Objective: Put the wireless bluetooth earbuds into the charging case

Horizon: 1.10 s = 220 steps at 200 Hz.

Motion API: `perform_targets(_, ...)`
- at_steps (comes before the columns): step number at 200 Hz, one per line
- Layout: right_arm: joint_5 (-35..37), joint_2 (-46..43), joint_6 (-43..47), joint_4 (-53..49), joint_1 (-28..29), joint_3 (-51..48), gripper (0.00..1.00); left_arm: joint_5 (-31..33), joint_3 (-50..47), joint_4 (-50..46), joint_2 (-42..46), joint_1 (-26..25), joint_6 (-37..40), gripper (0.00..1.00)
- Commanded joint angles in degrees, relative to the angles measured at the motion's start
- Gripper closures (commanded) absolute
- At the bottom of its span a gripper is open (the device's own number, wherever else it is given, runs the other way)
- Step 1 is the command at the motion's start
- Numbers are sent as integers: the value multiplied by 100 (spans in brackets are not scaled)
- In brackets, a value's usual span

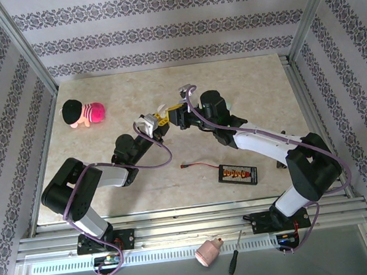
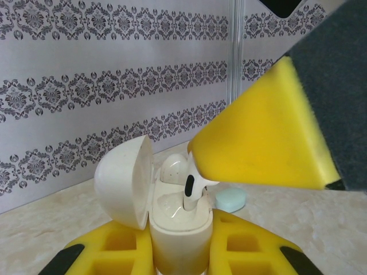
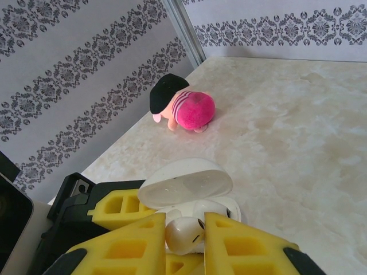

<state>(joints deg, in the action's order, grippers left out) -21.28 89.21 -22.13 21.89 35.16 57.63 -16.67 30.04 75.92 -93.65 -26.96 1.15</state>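
The left gripper [image 1: 158, 120] and the right gripper [image 1: 172, 111] meet tip to tip at the middle of the frame, above the beige desk [image 1: 257, 89]. Their yellow fingers [image 1: 161, 115] are close together, and an open white earbud case and an earbud sit between them. A pink plush toy [image 1: 82, 113] with a black cap lies at the upper left. A black battery pack [image 1: 238, 173] with red leads lies right of centre. A pink bottle [image 1: 210, 252] and a screwdriver [image 1: 234, 253] lie along the bottom edge.

Black-and-white left arm [image 1: 102, 176] and right arm [image 1: 263, 138], lilac cables [image 1: 160, 163], yellow hollow-celled fingers [image 2: 117, 246] with black tips.
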Motion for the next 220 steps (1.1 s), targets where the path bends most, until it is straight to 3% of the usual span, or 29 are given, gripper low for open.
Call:
perform_targets(1, 47, 80, 176, -189, 87, 143, 80, -75, 195, 327, -5, -73, -106, 89)
perform_targets(78, 713, 75, 953, -1252, 270, 437, 79, -38, 231, 258, 11, -73, -88, 89)
perform_targets(120, 567, -16, 696, -1083, 255, 389, 72, -33, 237, 240, -4, -73, -88, 89)
perform_targets(181, -84, -515, 88, -654, -212, 49, 48, -55, 204, 299, -98, -73, -115, 89)
perform_targets(220, -71, -574, -218, -508, -451, -109, 45, -221, 188, 233, -123, -73, -51, 89)
